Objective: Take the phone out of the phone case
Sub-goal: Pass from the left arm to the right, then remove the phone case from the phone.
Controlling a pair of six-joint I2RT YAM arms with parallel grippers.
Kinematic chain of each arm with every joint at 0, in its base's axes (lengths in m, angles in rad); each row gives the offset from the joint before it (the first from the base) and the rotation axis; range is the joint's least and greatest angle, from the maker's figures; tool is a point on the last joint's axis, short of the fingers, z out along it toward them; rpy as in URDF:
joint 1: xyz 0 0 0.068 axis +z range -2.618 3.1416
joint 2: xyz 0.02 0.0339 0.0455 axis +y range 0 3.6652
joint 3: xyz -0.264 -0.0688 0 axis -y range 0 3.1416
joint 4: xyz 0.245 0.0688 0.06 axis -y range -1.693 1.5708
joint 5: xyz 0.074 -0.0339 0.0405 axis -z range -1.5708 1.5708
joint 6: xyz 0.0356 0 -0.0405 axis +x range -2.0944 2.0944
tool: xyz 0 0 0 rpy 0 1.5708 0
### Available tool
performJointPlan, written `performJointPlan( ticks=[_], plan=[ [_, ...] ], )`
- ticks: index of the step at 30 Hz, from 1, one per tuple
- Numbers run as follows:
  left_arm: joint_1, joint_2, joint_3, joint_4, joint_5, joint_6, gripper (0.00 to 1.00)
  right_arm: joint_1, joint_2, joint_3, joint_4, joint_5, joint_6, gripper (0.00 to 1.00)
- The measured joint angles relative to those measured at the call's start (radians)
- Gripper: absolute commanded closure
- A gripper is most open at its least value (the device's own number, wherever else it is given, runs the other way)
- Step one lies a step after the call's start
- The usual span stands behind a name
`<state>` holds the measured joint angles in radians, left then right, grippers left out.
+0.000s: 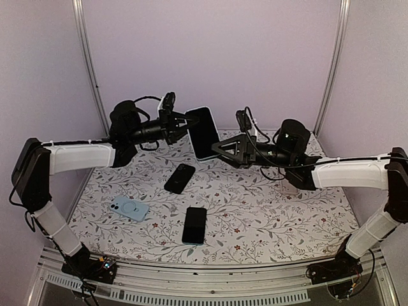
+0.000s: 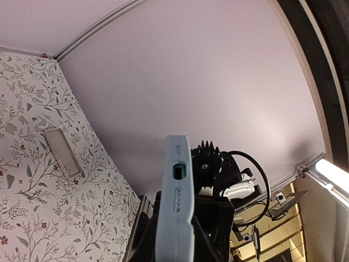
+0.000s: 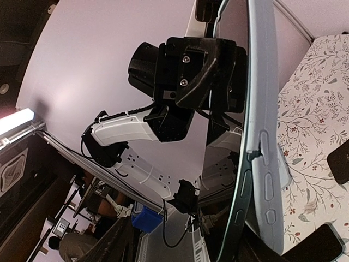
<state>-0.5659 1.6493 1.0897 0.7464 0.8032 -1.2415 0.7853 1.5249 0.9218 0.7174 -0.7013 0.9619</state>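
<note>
The phone (image 1: pixel 203 131), with a dark screen and a pale blue phone case, is held upright in the air above the far middle of the table. My left gripper (image 1: pixel 185 124) is shut on its left side. The left wrist view shows the case's edge (image 2: pixel 174 207) clamped between the fingers. My right gripper (image 1: pixel 220 150) sits at the phone's lower right corner. In the right wrist view the phone's dark rim (image 3: pixel 240 185) stands apart from the case's lip (image 3: pixel 270 180). The right jaws straddle that edge, with a wide gap on the screen side.
On the flowered table (image 1: pixel 255 217) lie a black phone (image 1: pixel 180 178), another black phone (image 1: pixel 194 224) near the front, a pale blue case with a ring (image 1: pixel 129 208) at the left, and a pale flat case (image 2: pixel 61 152) at the right. Lilac walls close in three sides.
</note>
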Motion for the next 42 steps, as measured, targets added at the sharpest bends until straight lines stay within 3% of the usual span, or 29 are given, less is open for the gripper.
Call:
performJointPlan(
  ticks=[9, 14, 19, 26, 30, 35, 42],
  plan=[
    [0.000, 0.000, 0.028, -0.069, 0.003, 0.048, 1.00, -0.015, 0.070, 0.032, 0.044, -0.009, 0.103, 0.64],
    [0.000, 0.000, 0.040, -0.103, 0.002, 0.071, 1.00, -0.024, 0.104, 0.034, 0.085, -0.019, 0.157, 0.83],
    [0.000, 0.000, 0.041, -0.126, 0.002, 0.076, 0.85, -0.027, 0.132, 0.035, 0.110, -0.035, 0.193, 0.99],
    [-0.023, 0.000, 0.043, -0.138, 0.024, 0.087, 0.55, -0.028, 0.135, 0.040, 0.130, -0.033, 0.235, 1.00],
    [-0.042, 0.000, 0.043, -0.139, 0.041, 0.094, 0.43, -0.033, 0.135, 0.042, 0.133, -0.029, 0.252, 1.00],
    [-0.043, -0.010, 0.027, -0.138, 0.044, 0.105, 0.36, -0.045, 0.138, 0.042, 0.138, -0.019, 0.263, 1.00],
    [-0.038, -0.073, -0.044, -0.142, 0.023, 0.135, 0.39, -0.066, 0.144, 0.043, 0.165, -0.016, 0.285, 1.00]
  ],
)
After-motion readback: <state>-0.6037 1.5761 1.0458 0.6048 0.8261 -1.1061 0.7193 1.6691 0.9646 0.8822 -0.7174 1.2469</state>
